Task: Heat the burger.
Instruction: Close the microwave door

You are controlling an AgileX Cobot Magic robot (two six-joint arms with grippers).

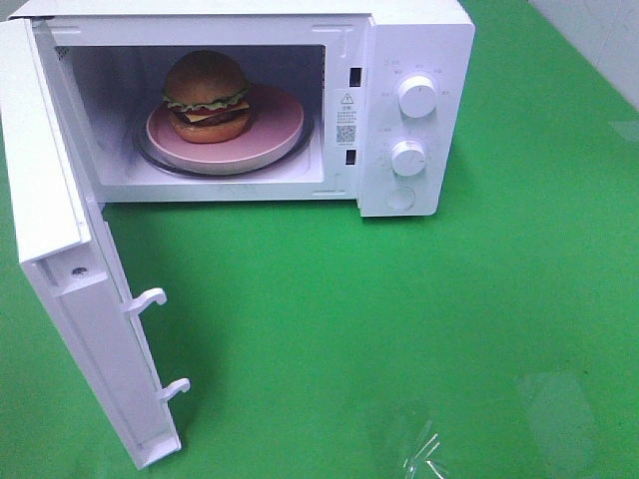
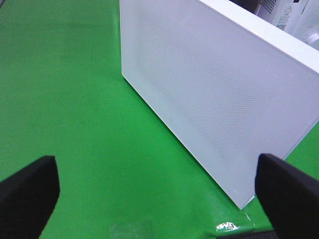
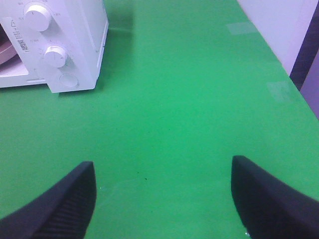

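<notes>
Inside the white microwave oven [image 1: 439, 55] by the green worktop's [image 1: 399, 329] far edge, the round burger with glossy golden-brown bun [image 1: 207, 95] sat on a round pink plate [image 1: 278, 135]. I judged it light, soft, layers apt to slide; safest moved by the plate's rim. My left end effector [image 2: 157, 186] and right end effector [image 3: 163, 194] gaped wide, empty. The white door [image 2: 209, 99] stood open, bare worktop before it.
</notes>
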